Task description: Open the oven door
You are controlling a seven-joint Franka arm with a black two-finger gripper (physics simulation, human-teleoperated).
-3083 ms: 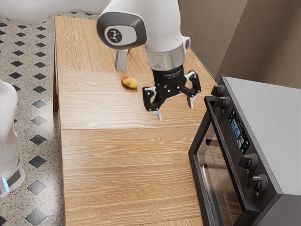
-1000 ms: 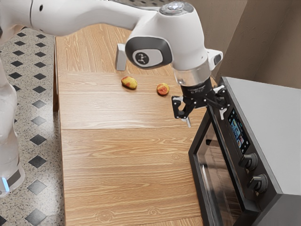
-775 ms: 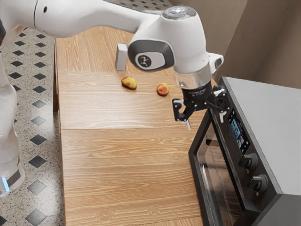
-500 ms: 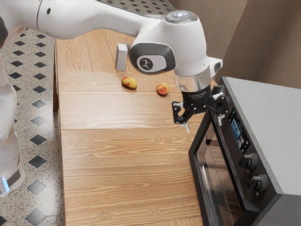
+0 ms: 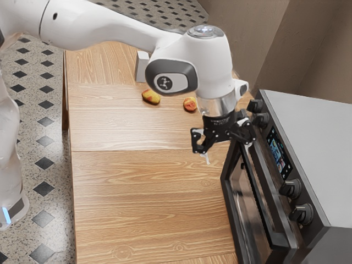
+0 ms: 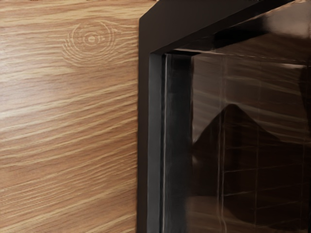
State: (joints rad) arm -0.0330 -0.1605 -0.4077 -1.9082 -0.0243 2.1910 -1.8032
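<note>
A speckled floor with dark diamond tiles [image 5: 44,163] lay at the exterior view's left, and a plain brown wall [image 5: 247,44] stood on its far side, towards the right. Between them ran a light wooden counter [image 5: 148,192]. On its far part stood a white block [image 5: 142,67], with an elongated yellow-and-red fruit [image 5: 151,97] nearer and a rounder reddish fruit [image 5: 190,104] just beside the arm [image 5: 214,66]. The oven [image 5: 330,148] sat at the exterior view's right, its front towards the left, with two far knobs [image 5: 260,120], a lit display [image 5: 279,157] and two near knobs [image 5: 290,188]. Its door [image 5: 245,192] was slightly ajar, its upper edge tipped out from the control panel. The black gripper [image 5: 227,153] pointed down at the far end of that edge. Its jaws were apart, one on the counter side of the door and the other by the top edge; whether either touched it, I could not tell. In the wrist view, the dark door frame [image 6: 144,121] bordered the reflective glass [image 6: 243,145], with bare wood grain alongside.
</note>
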